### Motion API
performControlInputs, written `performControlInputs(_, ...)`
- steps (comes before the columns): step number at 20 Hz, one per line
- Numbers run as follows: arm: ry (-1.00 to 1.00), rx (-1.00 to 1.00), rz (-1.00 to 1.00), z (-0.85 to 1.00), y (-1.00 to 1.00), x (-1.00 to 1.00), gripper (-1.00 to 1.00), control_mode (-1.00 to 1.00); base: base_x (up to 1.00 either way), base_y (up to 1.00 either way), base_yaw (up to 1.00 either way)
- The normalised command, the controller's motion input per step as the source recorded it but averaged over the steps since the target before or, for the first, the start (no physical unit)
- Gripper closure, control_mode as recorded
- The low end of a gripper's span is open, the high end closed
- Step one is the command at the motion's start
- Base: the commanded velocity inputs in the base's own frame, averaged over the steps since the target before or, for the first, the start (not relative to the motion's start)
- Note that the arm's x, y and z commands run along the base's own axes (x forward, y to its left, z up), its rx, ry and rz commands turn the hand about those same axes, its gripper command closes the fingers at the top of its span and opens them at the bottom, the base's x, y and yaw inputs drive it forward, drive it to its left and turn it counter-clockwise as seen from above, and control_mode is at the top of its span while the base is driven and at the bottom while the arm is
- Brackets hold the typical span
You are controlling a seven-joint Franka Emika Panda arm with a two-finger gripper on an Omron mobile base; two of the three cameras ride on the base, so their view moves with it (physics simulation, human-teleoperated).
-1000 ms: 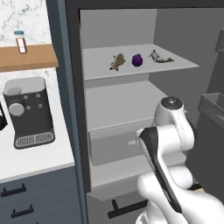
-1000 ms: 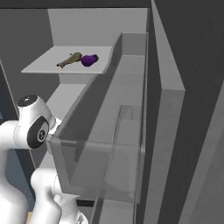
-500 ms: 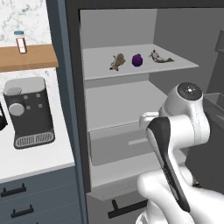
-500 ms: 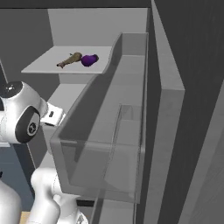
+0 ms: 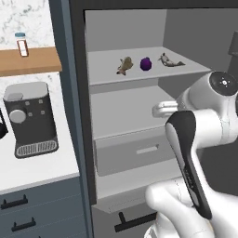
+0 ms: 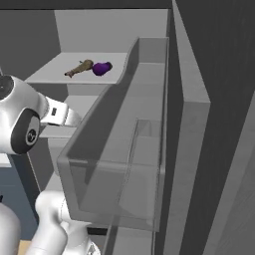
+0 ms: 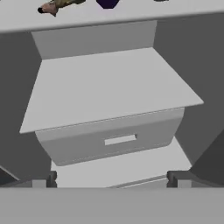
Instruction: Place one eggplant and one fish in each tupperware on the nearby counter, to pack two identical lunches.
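As seen from the left base view: open fridge compartment with eggplant (image 5: 146, 63) on the upper shelf (image 5: 139, 76), flanked by one brownish fish (image 5: 124, 65) to its left and a second, greyer fish (image 5: 169, 60) to its right, all three lying apart from one another; bare middle shelf below, then a closed grey drawer (image 5: 135, 155) with a slot handle; white arm rising at lower right, its wrist level with the middle shelf. Left of the fridge, white marble table (image 5: 32, 169) carrying a grey coffee machine (image 5: 30, 118), over dark blue-grey cabinet fronts with black bar handles; above it, a wooden wall shelf (image 5: 28, 61) holding a small bottle (image 5: 21, 44). From the right base view: same upper shelf seen beyond the translucent door bin (image 6: 124, 149), with brownish fish (image 6: 78, 68) just beside eggplant (image 6: 102, 68), possibly touching; arm at left edge, wrist reaching toward the fridge interior. From the hand view: claw (image 7: 112, 180) spread wide with nothing between its two dark tips, facing the middle shelf and drawer (image 7: 113, 139); along the top edge, fish (image 7: 57, 5) and the lower part of eggplant (image 7: 107, 3) on the upper shelf, well above the claw.
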Motion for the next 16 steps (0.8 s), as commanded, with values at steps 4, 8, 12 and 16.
performControlInputs(4, -0.11, 0.00, 0.00, 0.58, 0.08, 0.00, -1.00, -1.00, 0.00, 0.00, 0.00)
performControlInputs(8, -0.01, 0.00, 0.00, 0.54, 0.15, 0.00, -1.00, -1.00, 0.00, 0.00, 0.00)
performControlInputs(12, -0.01, 0.00, 0.00, 0.50, 0.09, 0.04, -1.00, -1.00, 0.00, 0.00, 0.00)
performControlInputs(16, -0.02, 0.00, 0.01, 0.26, 0.21, 0.13, -1.00, -1.00, 0.00, 0.00, 0.00)
